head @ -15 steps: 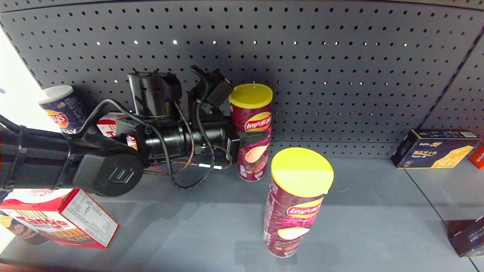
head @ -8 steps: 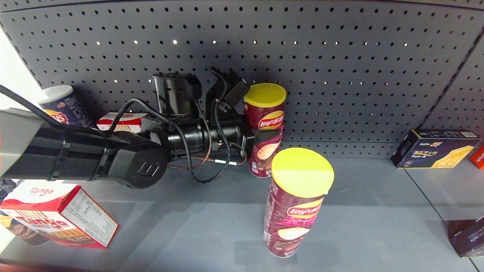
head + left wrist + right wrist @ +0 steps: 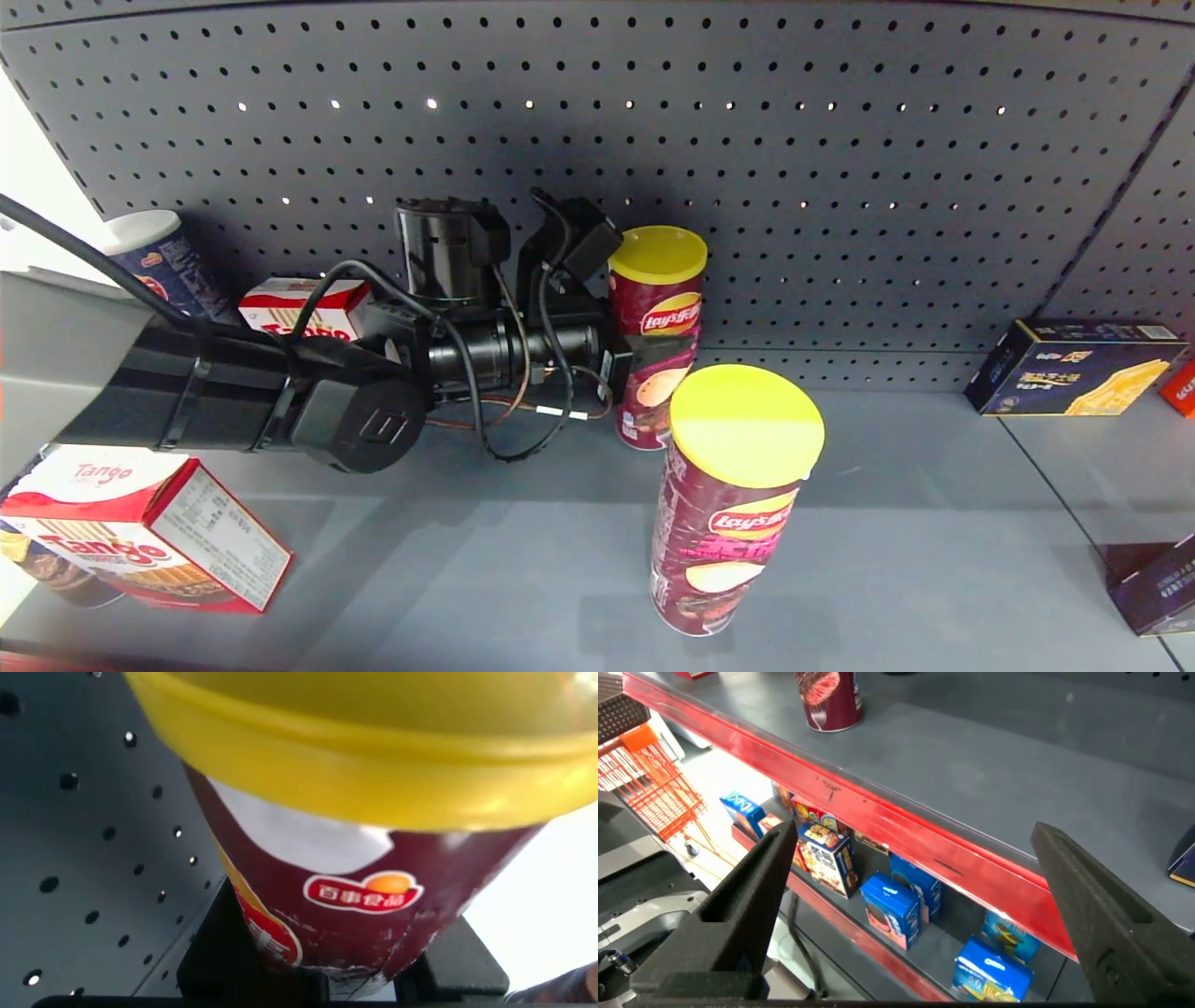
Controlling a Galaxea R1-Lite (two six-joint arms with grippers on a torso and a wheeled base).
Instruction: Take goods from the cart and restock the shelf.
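My left gripper (image 3: 656, 359) is shut on a maroon chip can with a yellow lid (image 3: 656, 308), held upright close to the pegboard at the back of the grey shelf (image 3: 523, 560). The can's base is at or just above the board. In the left wrist view the same can (image 3: 346, 896) rises between the black fingers (image 3: 224, 961). A second identical can (image 3: 728, 504) stands nearer the front, to the right. My right gripper (image 3: 915, 835) hangs open and empty outside the shelf's red front edge (image 3: 906, 812), in front of that front can (image 3: 831, 695).
A blue chip can (image 3: 159, 266) and a red box (image 3: 303, 313) stand at the back left, a larger red box (image 3: 149, 537) at the front left. Dark blue boxes sit at the right (image 3: 1074, 366) and front right (image 3: 1153, 583). An orange cart (image 3: 645, 765) stands below, beside lower shelves with blue boxes.
My left arm has carried the held can to the right and closer to the pegboard, then slightly lower. The front can and the boxes have not moved.
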